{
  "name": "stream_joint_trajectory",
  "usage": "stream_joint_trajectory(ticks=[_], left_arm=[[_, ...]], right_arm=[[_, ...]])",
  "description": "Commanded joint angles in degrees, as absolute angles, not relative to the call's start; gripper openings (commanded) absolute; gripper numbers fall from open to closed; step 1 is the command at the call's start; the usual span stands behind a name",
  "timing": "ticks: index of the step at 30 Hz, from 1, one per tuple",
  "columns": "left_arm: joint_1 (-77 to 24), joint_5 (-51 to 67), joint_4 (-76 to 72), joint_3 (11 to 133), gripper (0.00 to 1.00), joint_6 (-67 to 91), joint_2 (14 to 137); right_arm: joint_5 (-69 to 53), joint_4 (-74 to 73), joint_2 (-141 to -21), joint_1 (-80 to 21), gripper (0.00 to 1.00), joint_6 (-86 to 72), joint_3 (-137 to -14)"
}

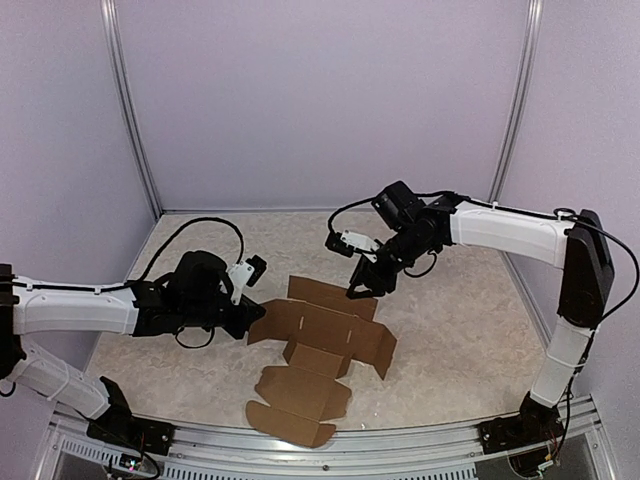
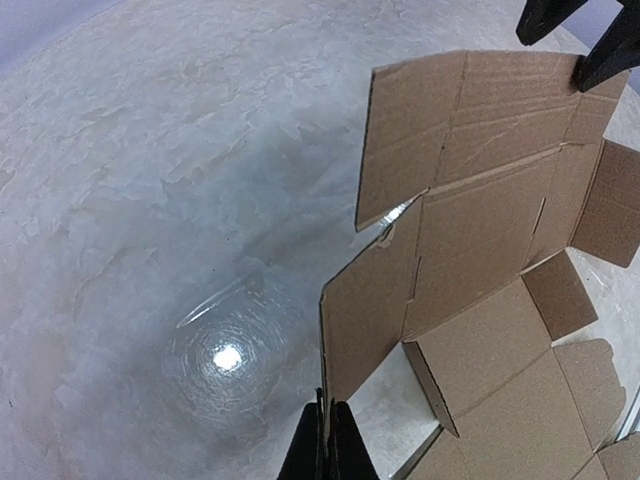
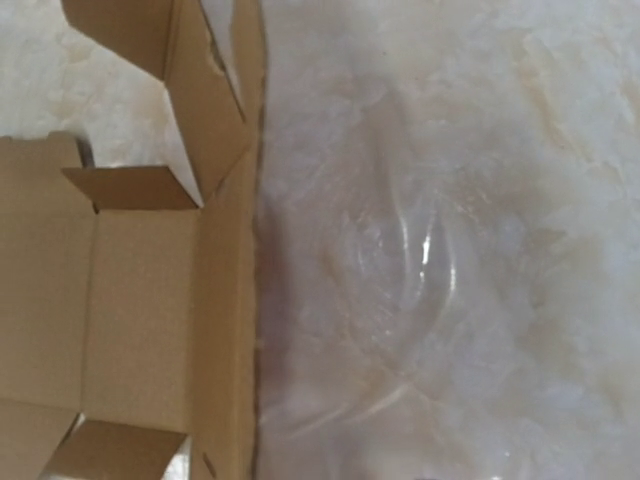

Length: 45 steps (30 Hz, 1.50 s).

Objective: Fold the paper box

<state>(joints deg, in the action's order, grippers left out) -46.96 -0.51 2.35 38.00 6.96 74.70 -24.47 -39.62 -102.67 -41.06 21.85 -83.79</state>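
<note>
Unfolded box (image 1: 325,335) on table (image 1: 450,330): left gripper (image 1: 258,312) clenched on its left flap, right gripper (image 1: 362,290) fingers (image 2: 540,18) spread at far edge

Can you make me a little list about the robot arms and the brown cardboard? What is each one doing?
table: pale, marbled
paper box: brown cardboard, not folded yet, mostly flat
lifted part: the flap on the left arm's side is raised
left gripper: shut, pinching the edge of that flap
right gripper: open, at the box's far edge, holding nothing
folding: barely begun
</note>
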Motion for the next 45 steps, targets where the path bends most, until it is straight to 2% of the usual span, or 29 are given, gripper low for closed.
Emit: stream_joint_trajectory(ticks=[1,9,21,24,27,33,35,39,43,45], left_arm=[[-47.5,-1.6,3.5,39.6,0.00,6.0,75.4],[-47.6,-1.7,3.5,40.0,0.00,6.1,76.1],[-47.8,-2.0,3.5,40.2,0.00,6.1,76.2],[-47.8,-2.0,3.5,40.1,0.00,6.2,76.3],[-47.9,-2.1,3.5,40.1,0.00,6.3,76.2],[-47.9,-2.5,3.5,39.9,0.00,6.6,75.7],[-47.8,-3.2,3.7,40.0,0.06,6.7,75.6],[-47.6,-3.5,4.1,39.9,0.28,6.9,74.2],[-46.5,-3.7,4.6,39.7,0.41,7.6,71.0],[-45.7,-3.5,5.5,40.3,0.45,8.4,69.6]], right_arm=[[-26.0,-41.6,-104.4,-40.6,0.34,22.3,-86.0],[-27.4,-42.0,-105.4,-40.7,0.23,22.2,-87.0],[-27.6,-42.4,-108.1,-41.7,0.17,21.6,-89.1],[-27.7,-42.8,-108.6,-42.0,0.11,21.7,-89.7],[-27.5,-43.5,-108.9,-42.3,0.00,21.9,-90.4],[-26.5,-43.9,-107.9,-42.8,0.00,22.6,-89.8],[-25.7,-43.7,-107.2,-43.2,0.00,22.5,-89.2],[-22.3,-41.7,-105.4,-44.3,0.00,21.9,-87.0],[-18.9,-38.6,-103.0,-45.4,0.00,21.2,-84.3],[-17.5,-36.8,-101.9,-45.7,0.00,20.2,-82.8]])
